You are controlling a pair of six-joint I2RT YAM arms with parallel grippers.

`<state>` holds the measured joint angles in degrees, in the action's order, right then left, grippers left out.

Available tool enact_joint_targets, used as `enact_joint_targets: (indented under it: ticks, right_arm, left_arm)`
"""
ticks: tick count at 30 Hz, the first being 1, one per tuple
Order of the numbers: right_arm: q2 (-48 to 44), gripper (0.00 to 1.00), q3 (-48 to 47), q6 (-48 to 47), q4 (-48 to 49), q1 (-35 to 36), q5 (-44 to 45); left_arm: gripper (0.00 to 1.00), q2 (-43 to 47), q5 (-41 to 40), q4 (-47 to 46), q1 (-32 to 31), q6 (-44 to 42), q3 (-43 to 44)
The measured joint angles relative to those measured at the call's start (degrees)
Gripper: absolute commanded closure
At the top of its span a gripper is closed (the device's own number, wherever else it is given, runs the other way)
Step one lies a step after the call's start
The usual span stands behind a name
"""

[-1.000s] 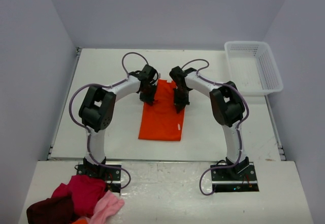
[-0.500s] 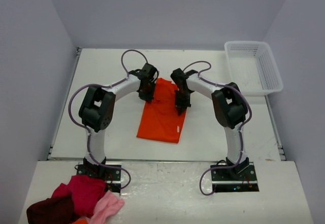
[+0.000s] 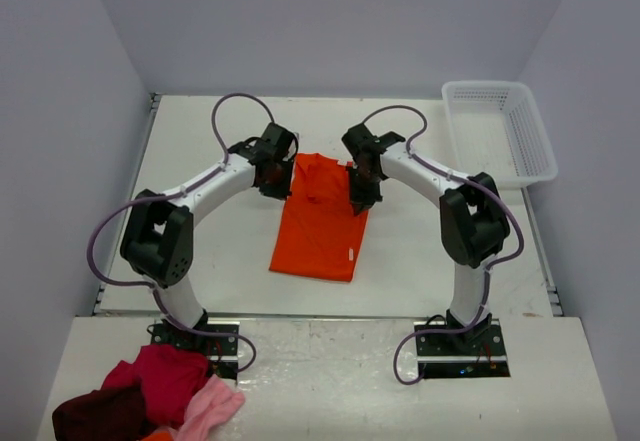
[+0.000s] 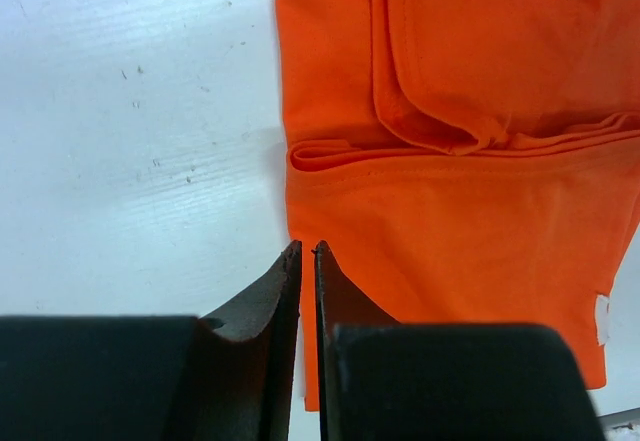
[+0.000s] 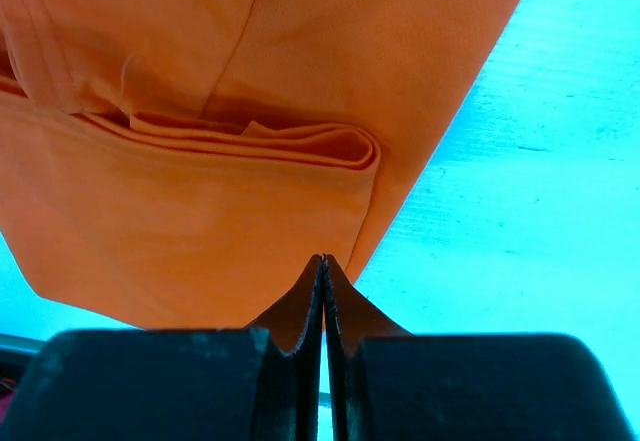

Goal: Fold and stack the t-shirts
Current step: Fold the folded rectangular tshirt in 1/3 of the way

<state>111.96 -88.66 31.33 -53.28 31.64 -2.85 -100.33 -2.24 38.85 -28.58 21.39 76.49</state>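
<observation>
Now left gripper (image 4: pixel 307 248) has slid off the bright orange cloth t-shirt (image 3: pixel 320 216) (jaws a crack apart, empty); right gripper (image 5: pixel 322 258) closed tight at its edge; fold likely released.

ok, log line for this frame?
shirt: orange, folded narrow, flat on table | left gripper: slightly open, empty, at shirt's left edge | right gripper: shut, at shirt's right edge

- The left gripper (image 4: pixel 307 252) enters at 6 o'clock; its jaws stand a narrow slit apart, with nothing visible between them.
- The tips sit at the left edge of the folded orange t-shirt (image 4: pixel 450 231), which fills 12 to 5 o'clock.
- A white label (image 4: pixel 602 319) lies at 4 o'clock.
- The white table (image 4: pixel 130 141) spans 8 to 11 o'clock.
</observation>
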Motion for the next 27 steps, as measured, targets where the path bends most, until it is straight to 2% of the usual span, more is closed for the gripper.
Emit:
enact_joint_targets:
  ticks: [10,17,27]
  right_arm:
    - [1.9,1.00,0.2,-1.8,0.6,1.8,-4.2]
    - [6.8,1.00,-3.1,-1.8,0.7,2.1,-5.9]
    - [8.0,1.00,-2.2,-1.8,1.3,2.1,-7.2]
  left_arm:
    - [0.90,-1.7,0.9,-0.3,-0.2,0.5,-0.2]
    - [0.92,-6.4,3.8,-2.4,-0.8,0.6,-0.5]
    - [0.93,-11.3,5.7,-4.6,-0.8,0.7,-0.9]
